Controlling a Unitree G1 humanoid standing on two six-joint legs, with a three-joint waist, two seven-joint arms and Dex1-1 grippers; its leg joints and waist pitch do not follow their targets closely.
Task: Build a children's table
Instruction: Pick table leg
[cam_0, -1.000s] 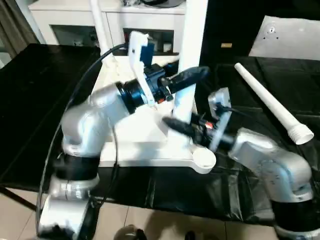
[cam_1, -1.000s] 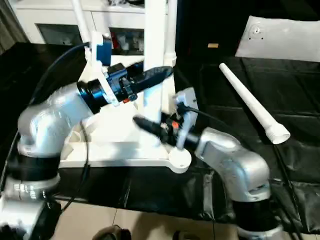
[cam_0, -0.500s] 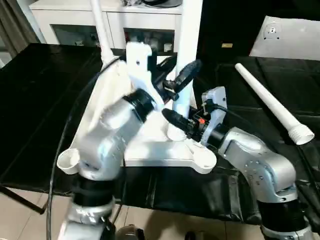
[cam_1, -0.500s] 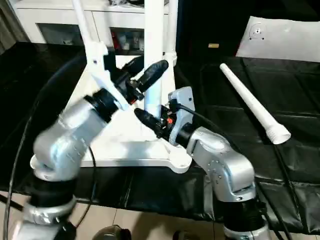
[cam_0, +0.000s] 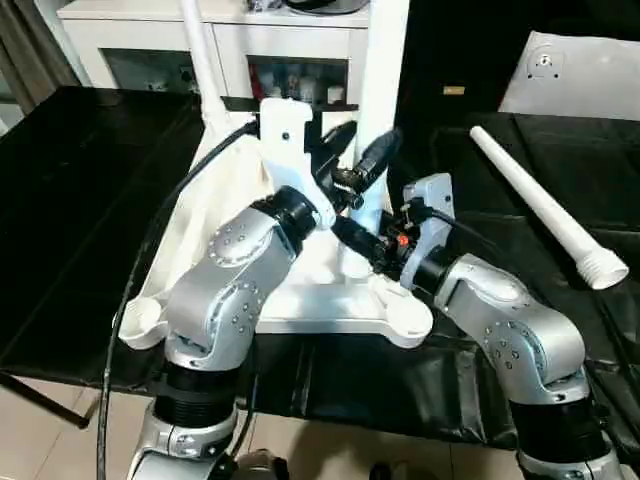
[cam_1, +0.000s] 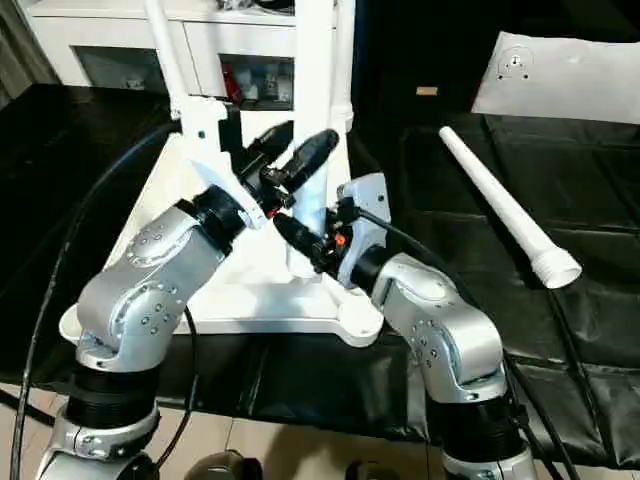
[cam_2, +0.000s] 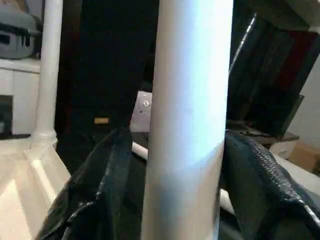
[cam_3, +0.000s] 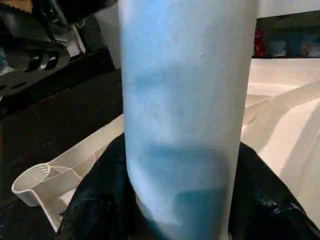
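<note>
An upright table leg (cam_0: 380, 110) is between the open fingers of the left pincer (cam_0: 362, 160). Lower down, the same leg is clasped by the right pincer (cam_0: 350, 236). Another leg (cam_0: 545, 207) lies on the counter (cam_0: 80, 200).

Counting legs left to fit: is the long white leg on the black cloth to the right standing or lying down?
Lying down. The loose leg rests flat on the black cloth, outside any socket.

Light is even and fairly bright from overhead. The white tabletop (cam_0: 300, 300) and the upright leg (cam_0: 380, 90) nearly bleach out against the black sheeting (cam_0: 80, 200), which shows soft sheen on its folds. The silver forearms carry mild highlights. In both wrist views the leg (cam_2: 187, 125) is very close, out of focus, shaded bluish-grey lower down; backgrounds there are dim and soft.
</note>
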